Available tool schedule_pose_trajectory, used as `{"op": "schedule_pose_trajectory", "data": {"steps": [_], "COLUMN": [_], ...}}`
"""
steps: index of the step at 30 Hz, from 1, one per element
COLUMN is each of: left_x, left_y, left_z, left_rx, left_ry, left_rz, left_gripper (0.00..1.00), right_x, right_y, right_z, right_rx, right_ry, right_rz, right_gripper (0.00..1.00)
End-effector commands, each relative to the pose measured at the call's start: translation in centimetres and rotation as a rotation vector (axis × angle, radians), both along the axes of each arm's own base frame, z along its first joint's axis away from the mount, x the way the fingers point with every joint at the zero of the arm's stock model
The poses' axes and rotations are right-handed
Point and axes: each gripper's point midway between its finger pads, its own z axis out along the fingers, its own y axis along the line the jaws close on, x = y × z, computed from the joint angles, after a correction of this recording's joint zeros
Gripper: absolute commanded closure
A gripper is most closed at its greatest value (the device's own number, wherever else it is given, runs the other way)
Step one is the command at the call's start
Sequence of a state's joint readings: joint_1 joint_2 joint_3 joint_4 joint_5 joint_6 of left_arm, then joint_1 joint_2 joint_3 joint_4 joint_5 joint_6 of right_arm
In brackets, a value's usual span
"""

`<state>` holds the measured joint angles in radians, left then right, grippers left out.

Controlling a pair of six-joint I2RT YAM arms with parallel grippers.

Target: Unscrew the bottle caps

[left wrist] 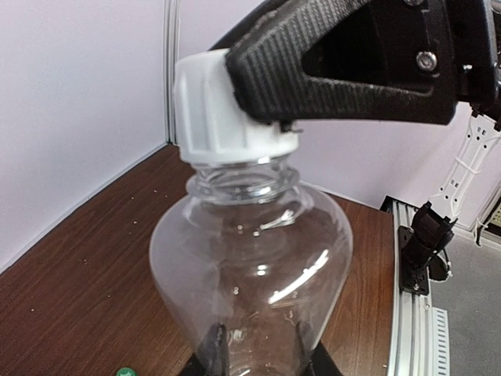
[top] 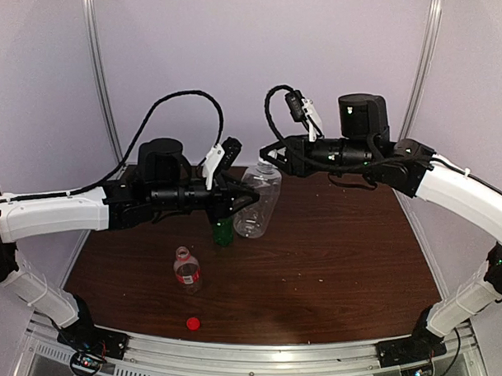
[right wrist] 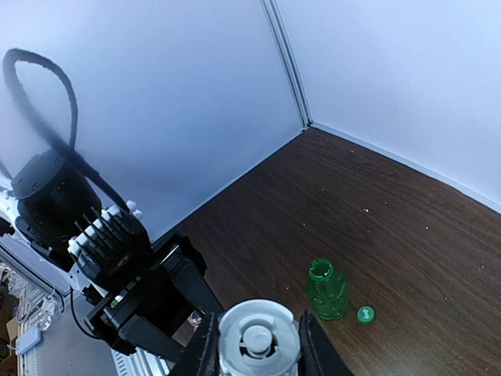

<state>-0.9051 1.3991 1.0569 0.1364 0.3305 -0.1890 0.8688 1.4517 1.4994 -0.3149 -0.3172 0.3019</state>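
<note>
cap (left wrist: 219,110) inside right gripper (right wrist: 258,348), bottle (left wrist: 250,266) inside left gripper (left wrist: 266,356)

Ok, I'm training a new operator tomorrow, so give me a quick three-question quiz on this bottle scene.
1. Fill in: the left gripper holds the large clear bottle by its ____ (neck/body).
2. The white cap is: A lying on the table; B held by the right gripper; C held by the left gripper.
3. True or false: the red cap lies loose on the table.
Key: 1 body; 2 B; 3 true.
</note>
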Motion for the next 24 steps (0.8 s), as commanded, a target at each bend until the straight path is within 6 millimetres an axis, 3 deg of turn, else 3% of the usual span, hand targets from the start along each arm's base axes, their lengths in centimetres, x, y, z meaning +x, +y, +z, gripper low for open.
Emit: {"op": "schedule_pose_trajectory", "data": {"steps": [1,11,20,24], "left_x": [0.0,-1.3,-5.1,-6.5], "left_y": [0.0,0.3,0.6,0.7], "left_z": [2.4,2.7,3.5,4.0], "left_rx": [-0.053,-0.068,-0.091,-0.112], "left_ry": [-0.043,-0.062,-0.087,-0.084], "left_rz": [0.008,-0.045,-0.234,-0.303], "left_gripper": [0.95,0.95,0.95,0.95], "right_x": [-0.6,-2.1,-6.2,-7.2], "right_y": [0.4,1.1,1.5,1.6], "right_z": [1.8,1.6,1.1,0.6], "right_rx": [0.042,0.019,0.059,0.091], "right_ry": [-0.042,-0.144,-0.25,-0.241], "right_rz": [0.032,0.197,0.616,0.75], "right_gripper": [0.78,0.83,0.81,0.8]}}
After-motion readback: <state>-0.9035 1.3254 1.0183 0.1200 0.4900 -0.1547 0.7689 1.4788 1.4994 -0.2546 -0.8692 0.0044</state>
